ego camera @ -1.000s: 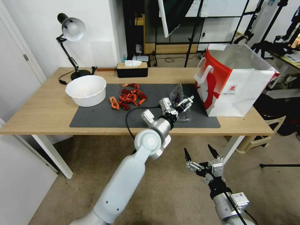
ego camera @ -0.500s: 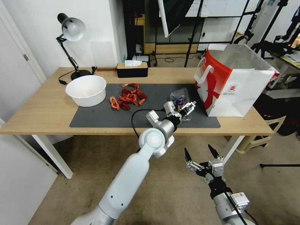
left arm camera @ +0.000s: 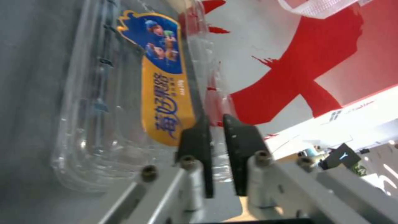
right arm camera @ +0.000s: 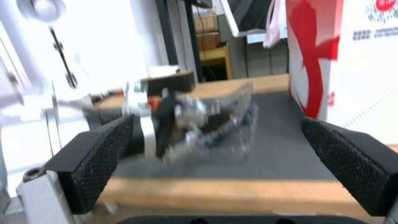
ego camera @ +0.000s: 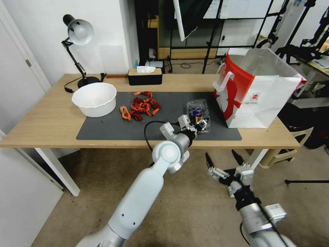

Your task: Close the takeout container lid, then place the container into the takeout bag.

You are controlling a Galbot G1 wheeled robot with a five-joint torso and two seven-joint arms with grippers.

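Left gripper (ego camera: 200, 124) pinches the lid's (ego camera: 197, 107) four-o'clock rim; thin, slippery plastic looks easily crushed, so grip edges.

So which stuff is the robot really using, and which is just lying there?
Using: takeout container, its lid, takeout bag, left end effector.
Lying about: white bowl, crayfish, tissue box, desk lamp.
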